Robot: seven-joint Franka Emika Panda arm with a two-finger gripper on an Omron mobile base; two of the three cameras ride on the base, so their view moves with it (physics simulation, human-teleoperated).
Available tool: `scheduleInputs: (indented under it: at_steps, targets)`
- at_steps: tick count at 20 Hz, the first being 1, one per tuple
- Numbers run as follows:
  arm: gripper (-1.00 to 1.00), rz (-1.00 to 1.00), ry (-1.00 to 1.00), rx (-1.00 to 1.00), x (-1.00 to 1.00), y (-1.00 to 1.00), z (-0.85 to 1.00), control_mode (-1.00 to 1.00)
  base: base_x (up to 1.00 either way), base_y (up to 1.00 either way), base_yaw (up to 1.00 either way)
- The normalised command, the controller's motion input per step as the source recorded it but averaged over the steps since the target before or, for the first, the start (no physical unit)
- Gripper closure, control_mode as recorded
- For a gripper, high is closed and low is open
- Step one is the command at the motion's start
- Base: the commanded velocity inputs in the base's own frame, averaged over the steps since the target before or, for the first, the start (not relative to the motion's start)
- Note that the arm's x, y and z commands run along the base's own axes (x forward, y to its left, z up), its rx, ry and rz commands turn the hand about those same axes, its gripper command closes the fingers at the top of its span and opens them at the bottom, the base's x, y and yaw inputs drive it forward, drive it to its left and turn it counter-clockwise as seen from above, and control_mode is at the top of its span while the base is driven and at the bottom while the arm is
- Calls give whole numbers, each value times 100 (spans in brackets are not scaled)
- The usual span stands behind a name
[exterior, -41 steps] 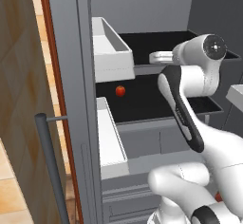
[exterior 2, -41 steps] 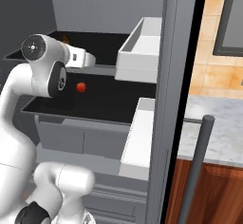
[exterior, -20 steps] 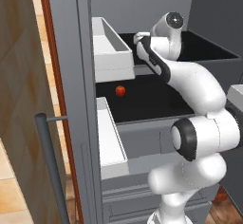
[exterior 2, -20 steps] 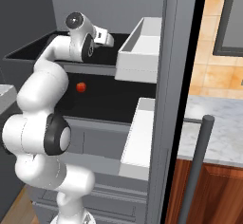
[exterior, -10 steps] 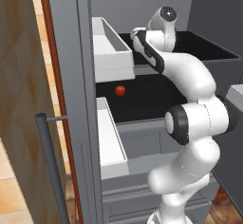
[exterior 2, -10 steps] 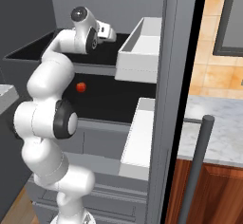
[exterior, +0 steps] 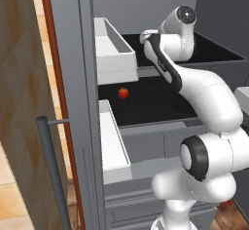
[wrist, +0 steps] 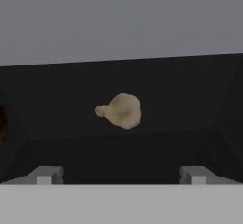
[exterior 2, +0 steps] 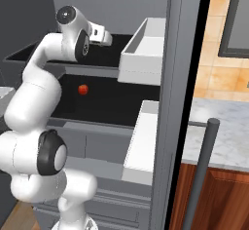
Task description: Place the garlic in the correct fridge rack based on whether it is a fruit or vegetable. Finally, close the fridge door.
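The garlic (wrist: 121, 110), a small tan bulb, shows against the black fridge rack (wrist: 190, 90) just ahead of my gripper (wrist: 121, 173). The fingertips (wrist: 45, 173) stand wide apart, open, with nothing between them and the garlic clear of both. In the base views my arm reaches into the grey fridge, with the gripper (exterior: 144, 35) (exterior 2: 107, 38) over the higher black fridge rack (exterior: 216, 53) (exterior 2: 26, 54). The garlic itself is hidden there behind the hand.
A small red round fruit (exterior: 123, 93) (exterior 2: 83, 89) lies on the lower black shelf (exterior: 155, 109) (exterior 2: 109, 105). The fridge door stands open, carrying white bins (exterior: 114, 53) (exterior 2: 146, 48) and a dark bar handle (exterior: 51, 170) (exterior 2: 202, 175). An orange blur (wrist: 2, 123) sits at the hand view's left edge.
Over two seconds my arm has risen from in front of the lower shelf and stretched into the fridge above the higher rack. In the last half second it began to draw back.
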Motion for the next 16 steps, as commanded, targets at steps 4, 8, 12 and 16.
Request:
scheduleInputs:
  at_steps: [4, 8, 12, 16]
  targets:
    - [-100, 0, -10, 0, -100, 16, -1, -100, 0, 0, 0]
    - [-100, 0, -5, 0, -100, 6, -11, -100, 0, 0, 0]
    - [-100, 0, 2, 2, -100, 0, -21, -100, 0, 0, 0]
    - [-100, 0, 21, 0, -100, 0, -65, -100, 0, 0, 0]
